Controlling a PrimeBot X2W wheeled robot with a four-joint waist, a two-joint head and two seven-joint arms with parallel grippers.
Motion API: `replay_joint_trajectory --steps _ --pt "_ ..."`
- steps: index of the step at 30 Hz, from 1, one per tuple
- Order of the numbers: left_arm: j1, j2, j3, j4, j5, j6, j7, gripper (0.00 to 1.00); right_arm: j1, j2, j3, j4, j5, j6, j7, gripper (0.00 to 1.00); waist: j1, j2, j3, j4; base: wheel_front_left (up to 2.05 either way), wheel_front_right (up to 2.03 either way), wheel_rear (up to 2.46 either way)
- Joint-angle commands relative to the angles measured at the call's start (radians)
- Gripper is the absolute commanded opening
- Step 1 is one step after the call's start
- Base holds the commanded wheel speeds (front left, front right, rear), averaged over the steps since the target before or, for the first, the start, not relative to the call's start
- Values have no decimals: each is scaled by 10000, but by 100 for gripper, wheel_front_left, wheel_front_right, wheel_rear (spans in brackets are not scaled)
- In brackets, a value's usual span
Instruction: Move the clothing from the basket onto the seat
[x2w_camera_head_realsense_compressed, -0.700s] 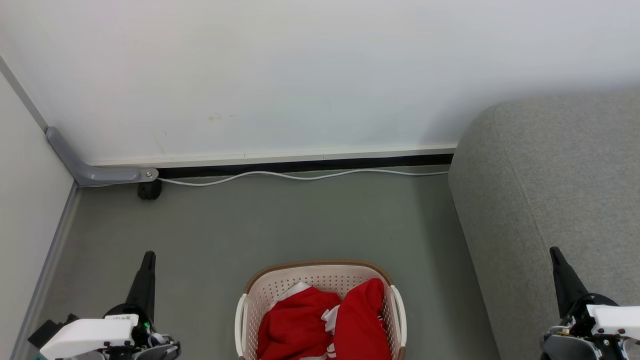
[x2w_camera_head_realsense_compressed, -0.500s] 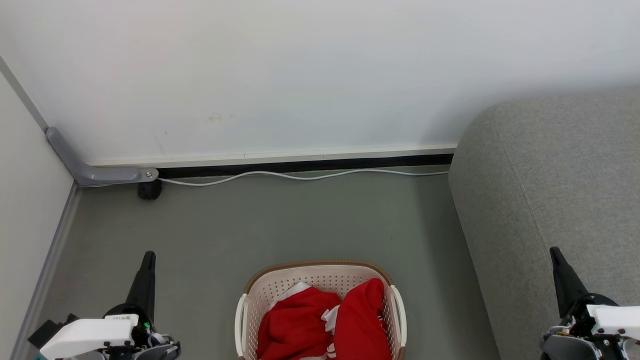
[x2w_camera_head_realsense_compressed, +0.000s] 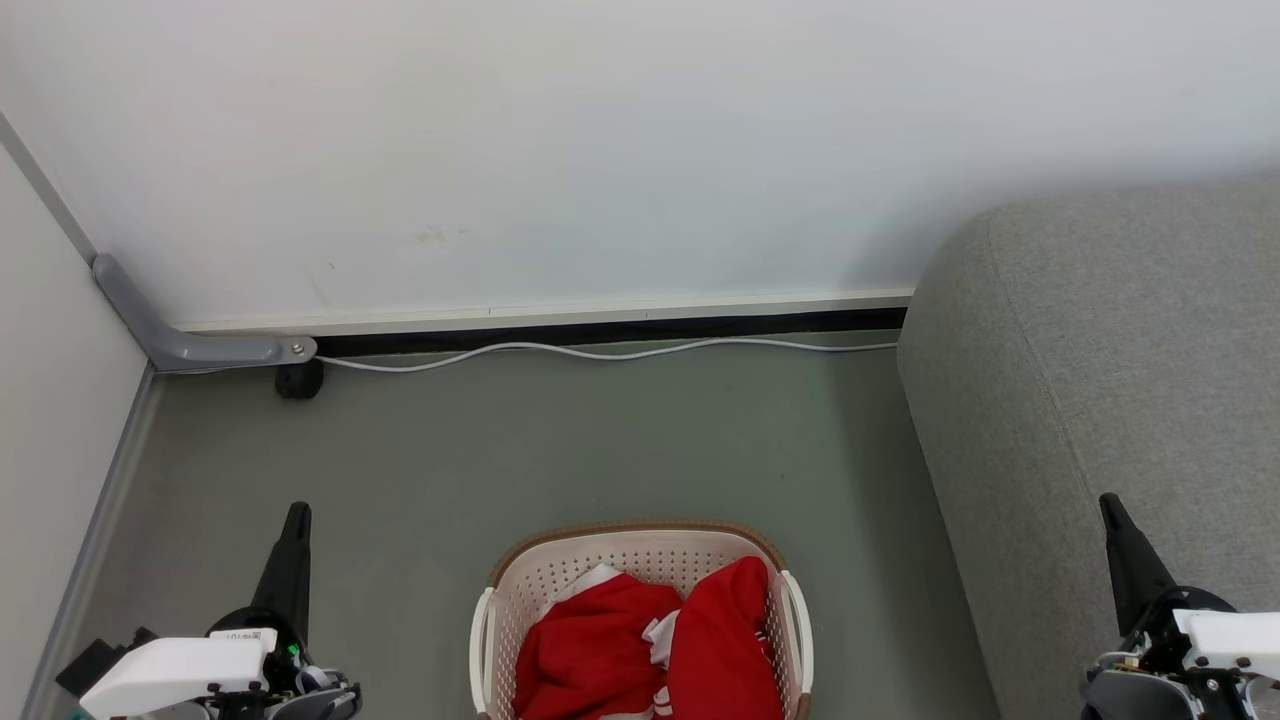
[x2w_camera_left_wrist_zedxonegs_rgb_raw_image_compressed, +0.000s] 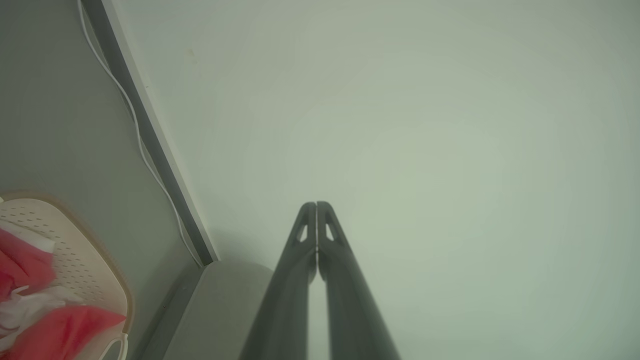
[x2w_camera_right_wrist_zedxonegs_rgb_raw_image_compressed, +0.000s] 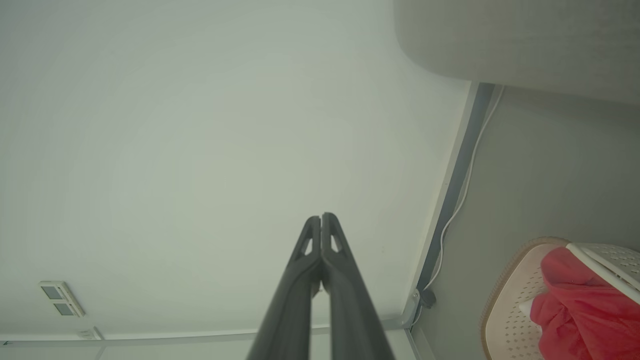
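Bright red clothing (x2w_camera_head_realsense_compressed: 640, 650) heaped in oval cream perforated basket (x2w_camera_head_realsense_compressed: 560, 565) at bottom centre, grey fabric seat (x2w_camera_head_realsense_compressed: 1100, 400) at right, left gripper (x2w_camera_head_realsense_compressed: 296, 512) lower left and right gripper (x2w_camera_head_realsense_compressed: 1108, 503) lower right, both pressed together, empty.

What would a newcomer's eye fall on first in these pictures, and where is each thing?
The bright red clothing jumps out first, heaped in the cream basket on the grey floor at the bottom middle of the head view. Next comes the big grey seat along the right side. The left gripper and right gripper stand shut on either side of the basket, touching nothing.
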Motion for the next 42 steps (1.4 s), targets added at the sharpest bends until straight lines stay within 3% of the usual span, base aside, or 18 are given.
replay_joint_trajectory --steps 1,42 --pt "-575 93 325 -280 -47 -14 60 0 -363 -108 173 -305 118 16 73 0 0 0 0 0 0 0 0" --pt "-575 93 325 -280 -47 -14 60 0 -363 -108 173 -305 118 16 73 0 0 0 0 0 0 0 0"
